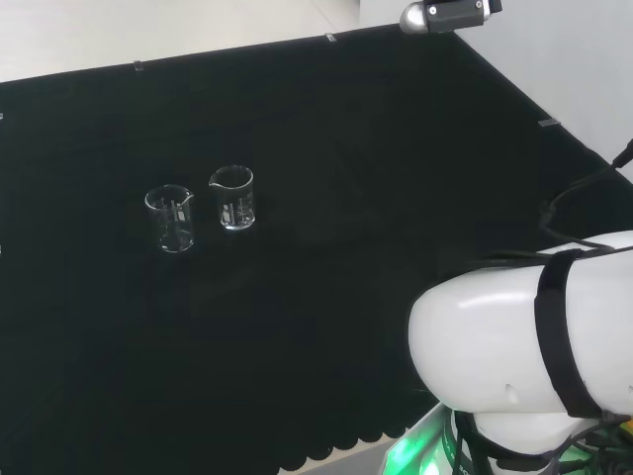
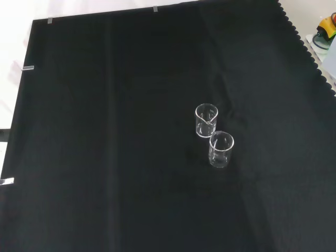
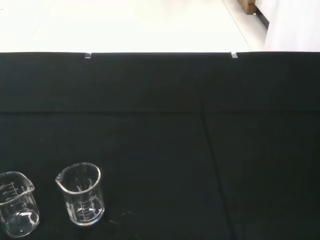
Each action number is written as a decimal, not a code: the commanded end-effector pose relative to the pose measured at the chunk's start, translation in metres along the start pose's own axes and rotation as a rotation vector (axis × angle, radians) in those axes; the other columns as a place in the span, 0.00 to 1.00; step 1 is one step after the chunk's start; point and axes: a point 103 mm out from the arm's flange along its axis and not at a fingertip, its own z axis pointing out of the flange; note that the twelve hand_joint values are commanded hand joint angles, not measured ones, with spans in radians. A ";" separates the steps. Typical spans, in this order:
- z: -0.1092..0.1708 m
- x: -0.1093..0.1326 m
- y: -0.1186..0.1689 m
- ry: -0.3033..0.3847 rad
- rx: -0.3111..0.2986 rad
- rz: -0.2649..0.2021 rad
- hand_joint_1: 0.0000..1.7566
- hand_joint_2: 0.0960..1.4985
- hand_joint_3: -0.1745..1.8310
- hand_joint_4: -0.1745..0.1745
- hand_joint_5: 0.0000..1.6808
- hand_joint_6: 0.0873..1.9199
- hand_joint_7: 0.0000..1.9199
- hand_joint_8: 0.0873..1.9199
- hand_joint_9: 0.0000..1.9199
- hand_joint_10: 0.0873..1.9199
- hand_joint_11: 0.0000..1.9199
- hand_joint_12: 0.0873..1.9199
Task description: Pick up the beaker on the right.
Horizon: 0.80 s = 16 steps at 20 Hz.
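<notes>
i can't tell how my hand is set, so i work from the arm, which sits low at the head view's right, well apart from the glass. two clear beakers stand upright and empty on the black cloth, just beside each other. my target is the right beaker in the head view, the farther one in the front view. the left beaker crowds it, so i'd approach from the open side.

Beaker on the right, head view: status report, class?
Right beaker upright on black cloth, untouched. Second beaker close on its left, apart. Arm link well clear; nothing blocking.
</notes>
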 end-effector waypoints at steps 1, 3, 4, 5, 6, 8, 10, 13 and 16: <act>0.000 -0.001 0.000 -0.006 -0.007 0.002 0.05 0.75 0.50 0.44 0.07 0.12 0.03 0.22 0.06 0.27 0.00 0.39; 0.000 -0.002 0.000 -0.009 -0.006 0.006 0.01 0.78 0.47 0.44 0.09 0.07 0.03 0.20 0.06 0.27 0.00 0.38; 0.000 -0.002 0.000 -0.009 -0.005 0.007 0.01 0.79 0.47 0.44 0.10 0.05 0.03 0.20 0.06 0.26 0.00 0.38; 0.001 -0.002 0.000 -0.010 -0.005 0.008 0.00 0.79 0.46 0.44 0.10 0.05 0.04 0.20 0.06 0.26 0.00 0.38; 0.001 -0.002 0.000 -0.012 -0.004 0.008 0.00 0.79 0.46 0.44 0.10 0.04 0.04 0.19 0.06 0.26 0.00 0.38; 0.001 -0.002 0.001 -0.014 -0.003 0.008 0.00 0.80 0.46 0.44 0.10 0.04 0.04 0.19 0.06 0.26 0.00 0.38; 0.001 -0.002 0.001 -0.016 -0.003 0.008 0.00 0.79 0.46 0.44 0.11 0.04 0.04 0.19 0.06 0.26 0.00 0.38; 0.002 -0.005 0.001 -0.013 -0.004 0.012 0.00 0.79 0.46 0.43 0.11 0.04 0.04 0.19 0.07 0.26 0.00 0.38; 0.002 -0.007 0.001 -0.011 -0.002 0.009 0.00 0.79 0.46 0.43 0.11 0.03 0.04 0.19 0.07 0.26 0.00 0.38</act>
